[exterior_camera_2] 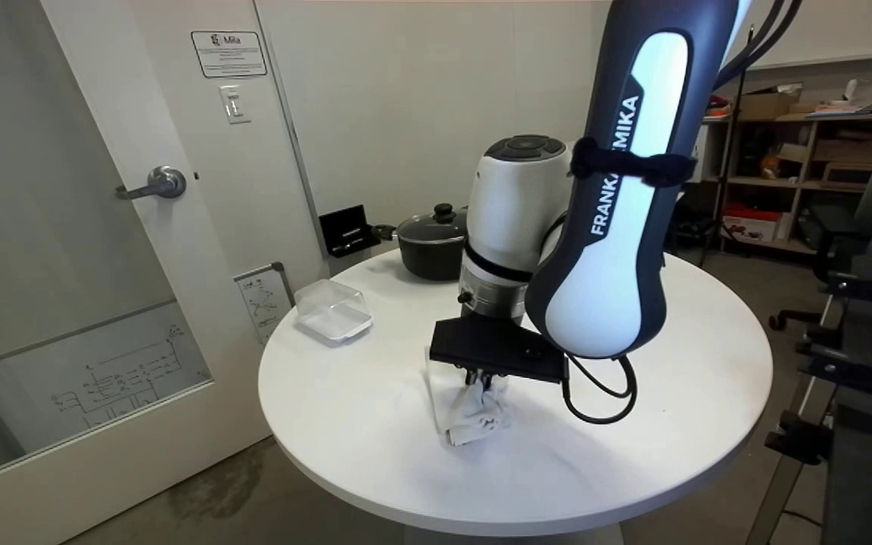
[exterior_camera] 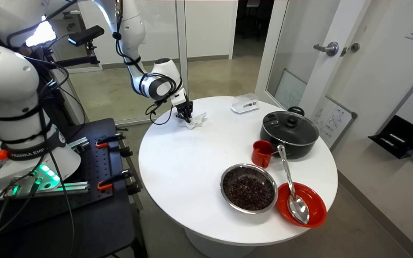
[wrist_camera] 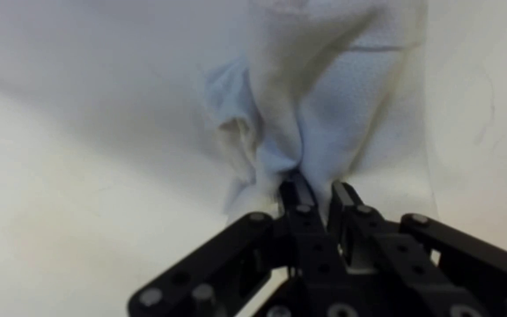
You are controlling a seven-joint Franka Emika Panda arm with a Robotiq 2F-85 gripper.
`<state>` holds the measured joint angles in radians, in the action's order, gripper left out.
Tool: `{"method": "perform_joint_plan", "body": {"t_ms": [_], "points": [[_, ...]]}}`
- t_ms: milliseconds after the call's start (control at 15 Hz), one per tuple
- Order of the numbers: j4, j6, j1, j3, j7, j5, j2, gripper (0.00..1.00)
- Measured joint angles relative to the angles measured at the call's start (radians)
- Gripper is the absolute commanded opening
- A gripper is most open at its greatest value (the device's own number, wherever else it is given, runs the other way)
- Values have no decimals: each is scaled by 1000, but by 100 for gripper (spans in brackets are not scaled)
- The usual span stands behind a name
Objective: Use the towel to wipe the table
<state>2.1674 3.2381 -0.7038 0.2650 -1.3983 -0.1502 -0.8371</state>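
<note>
Clamps bunched towel [exterior_camera_2: 475, 418] in gripper [wrist_camera: 317, 187], directly beneath it on the table [exterior_camera_2: 345, 409]; extends, in wrist view, from fingertips [wrist_camera: 298, 190] to upper edge, across the closing direction; presumably calls for level sweeping.

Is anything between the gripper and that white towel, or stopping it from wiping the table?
Nothing visible between them: the gripper pinches the towel, which lies on the table. Farther across, the pot, red cup, metal bowl and red dish could block wiping there.
</note>
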Motion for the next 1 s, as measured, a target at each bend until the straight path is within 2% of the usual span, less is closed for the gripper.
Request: {"method": "perform_joint_plan", "body": {"t_ms": [67, 267, 467, 733, 1000], "points": [[-11, 1, -25, 30, 4, -27, -14, 3], [-32, -52, -132, 178, -1, -138, -65, 3], [-34, -157, -168, 300, -37, -179, -97, 3], [-33, -301, -136, 406, -102, -173, -130, 3], [-39, -405, -20, 428, -169, -154, -175, 3]]}}
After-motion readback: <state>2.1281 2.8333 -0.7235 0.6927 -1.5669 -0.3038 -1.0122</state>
